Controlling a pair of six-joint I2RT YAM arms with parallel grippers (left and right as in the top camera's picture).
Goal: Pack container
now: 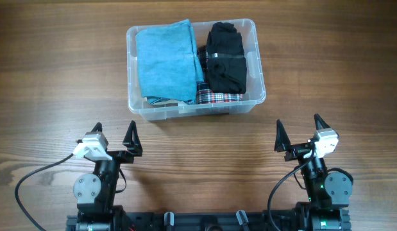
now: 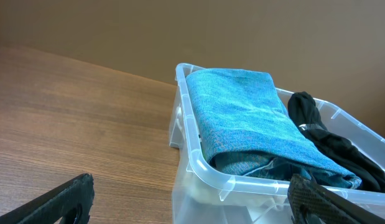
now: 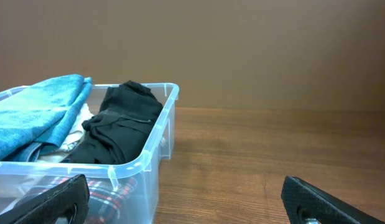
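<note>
The clear plastic container (image 1: pixel 257 61) stands at the table's middle back. It holds a folded blue towel (image 1: pixel 165 61) on the left, a black garment (image 1: pixel 225 56) on the right and a red plaid cloth (image 1: pixel 217 97) under them at the front. My left gripper (image 1: pixel 115 137) is open and empty, near the front left, well short of the container. My right gripper (image 1: pixel 300 131) is open and empty at the front right. The container's rim (image 2: pixel 204 169) and towel (image 2: pixel 242 112) show in the left wrist view. The container's wall (image 3: pixel 156 149) and black garment (image 3: pixel 120 127) show in the right wrist view.
The wooden table (image 1: pixel 50 77) stretches to both sides of the container. Black cables (image 1: pixel 31 179) loop from the grippers' wrists toward the front edge.
</note>
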